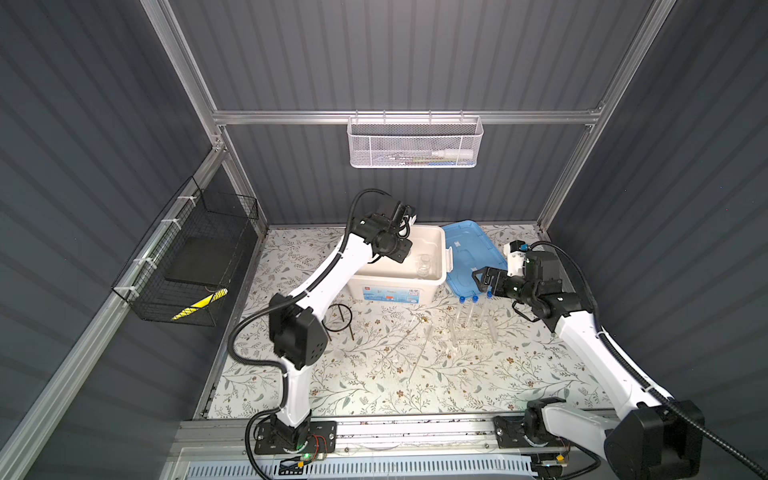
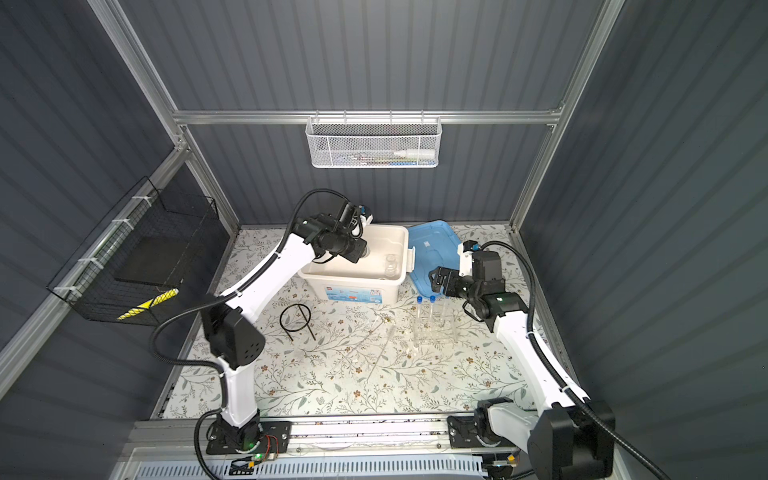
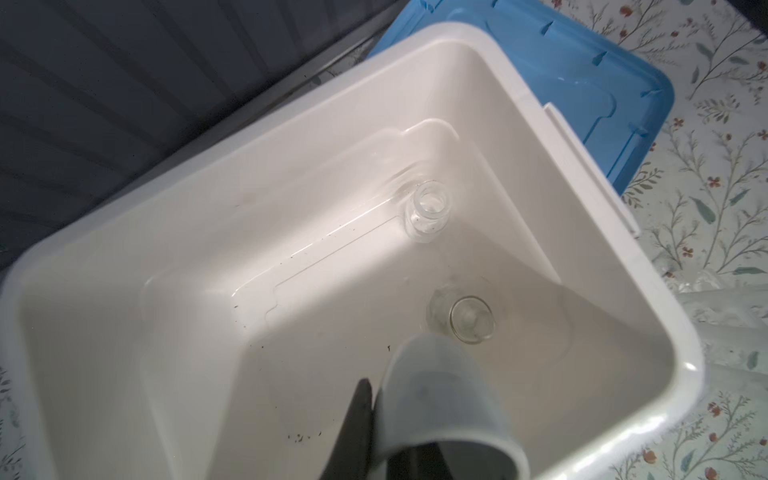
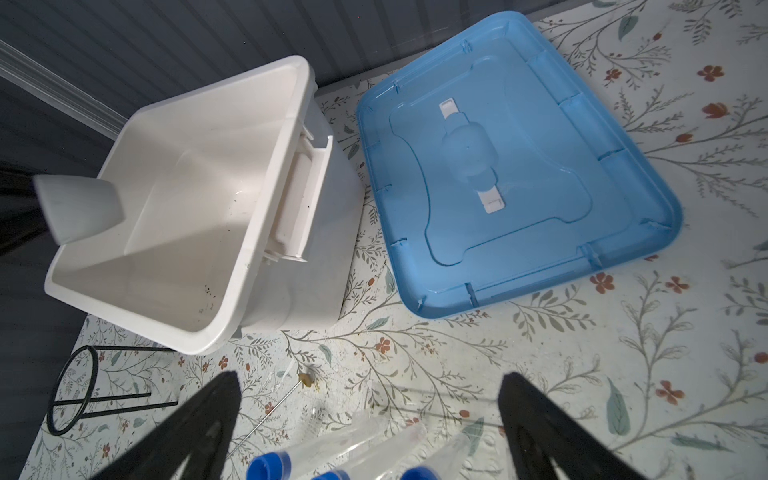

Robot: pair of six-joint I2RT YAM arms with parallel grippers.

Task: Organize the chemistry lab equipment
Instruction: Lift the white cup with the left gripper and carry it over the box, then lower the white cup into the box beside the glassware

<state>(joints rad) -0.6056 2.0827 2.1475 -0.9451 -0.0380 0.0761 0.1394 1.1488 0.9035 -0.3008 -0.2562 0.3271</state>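
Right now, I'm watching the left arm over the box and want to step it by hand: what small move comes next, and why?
Probably lower the left gripper a little and release the small white dish onto bare floor. It hangs pinched over the open white box, whose floor already holds a glass flask and a beaker, so aim away from them.

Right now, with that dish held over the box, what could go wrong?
The left end effector grips the white dish near a glass beaker inside the storage box; dropped here, it could crack the glass. The open right end effector hangs over the blue-capped test tubes; a careless descent might topple them.
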